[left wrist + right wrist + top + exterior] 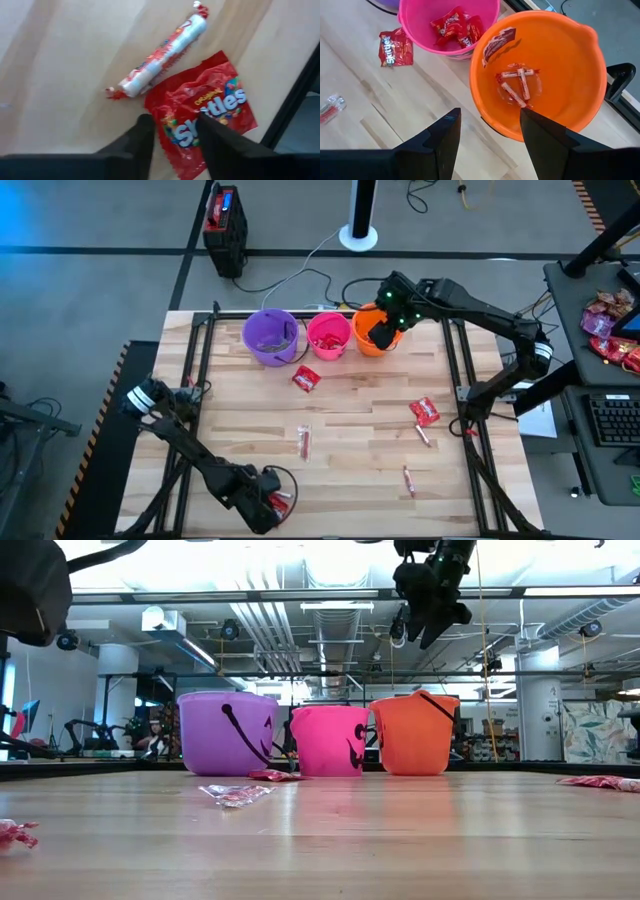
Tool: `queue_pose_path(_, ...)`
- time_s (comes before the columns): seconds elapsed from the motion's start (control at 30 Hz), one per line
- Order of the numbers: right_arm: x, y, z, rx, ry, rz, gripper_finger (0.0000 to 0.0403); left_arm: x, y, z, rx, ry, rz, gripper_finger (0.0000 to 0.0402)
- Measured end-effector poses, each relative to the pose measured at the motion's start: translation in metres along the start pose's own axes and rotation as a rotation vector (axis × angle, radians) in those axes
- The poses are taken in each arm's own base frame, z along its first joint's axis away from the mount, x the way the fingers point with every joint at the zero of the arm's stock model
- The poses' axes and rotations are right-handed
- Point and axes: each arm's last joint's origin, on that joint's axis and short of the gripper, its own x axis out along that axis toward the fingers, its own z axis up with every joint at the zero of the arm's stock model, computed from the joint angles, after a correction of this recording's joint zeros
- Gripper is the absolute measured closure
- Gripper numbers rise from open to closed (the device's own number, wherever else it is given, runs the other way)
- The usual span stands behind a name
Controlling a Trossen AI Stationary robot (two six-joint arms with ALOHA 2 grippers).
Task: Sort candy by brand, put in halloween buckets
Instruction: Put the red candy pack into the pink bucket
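Pickup | left claw (172, 132) released, fingers straddling red Skittles packet (205, 117) far from pink bucket (328, 335) | lower, pinch packet only, skip adjacent stick (162, 55) | right claw (487, 132) released above orange bucket (570, 65)

Wooden bench (350, 430), black frame rails along sides. Black box (225, 228) on floor behind bench. White post base (358, 235) nearby. Keyboard (611, 418) on side desk, right.

Robotics lab in an open industrial hall. Exposed ceiling ducts (290, 625) and strip lights overhead. Butcher-block worktop (350, 415) in a black metal frame (200, 350), cables (300, 275) across grey floor, a keyboard (612, 420) on the side desk.
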Motion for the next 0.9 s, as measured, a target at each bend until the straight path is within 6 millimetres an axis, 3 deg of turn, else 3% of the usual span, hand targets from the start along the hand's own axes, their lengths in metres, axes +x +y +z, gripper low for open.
queue_pose_path(0.13, 0.000, 0.000, 0.000, -0.002, 0.000, 0.000, 0.0206, -0.001, -0.001, 0.000, 0.000, -0.007, -0.009, 0.0371)
queue_pose_path(0.2, 0.000, 0.000, 0.000, -0.009, -0.001, 0.000, 0.0206, -0.005, -0.001, 0.001, 0.001, -0.010, -0.014, 0.0391)
queue_pose_path(0.37, 0.000, 0.000, 0.000, -0.012, -0.002, -0.001, 0.0206, -0.028, 0.000, 0.001, 0.028, -0.030, -0.041, 0.0400)
queue_pose_path(0.5, 0.000, 0.000, 0.000, -0.019, -0.005, -0.001, 0.0206, -0.065, 0.001, 0.006, 0.021, -0.096, -0.091, 0.0401)
queue_pose_path(0.7, 0.000, 0.000, 0.002, -0.026, -0.018, 0.001, 0.0207, -0.105, 0.015, 0.011, 0.005, -0.160, -0.093, 0.0401)
queue_pose_path(0.83, 0.000, 0.000, 0.002, -0.028, -0.017, 0.001, 0.0207, -0.120, -0.007, 0.016, 0.149, -0.242, -0.355, 0.0401)
queue_pose_path(0.9, 0.000, 0.000, 0.002, -0.030, -0.018, 0.001, 0.0206, -0.116, -0.018, 0.016, 0.191, -0.243, -0.433, 0.0401)
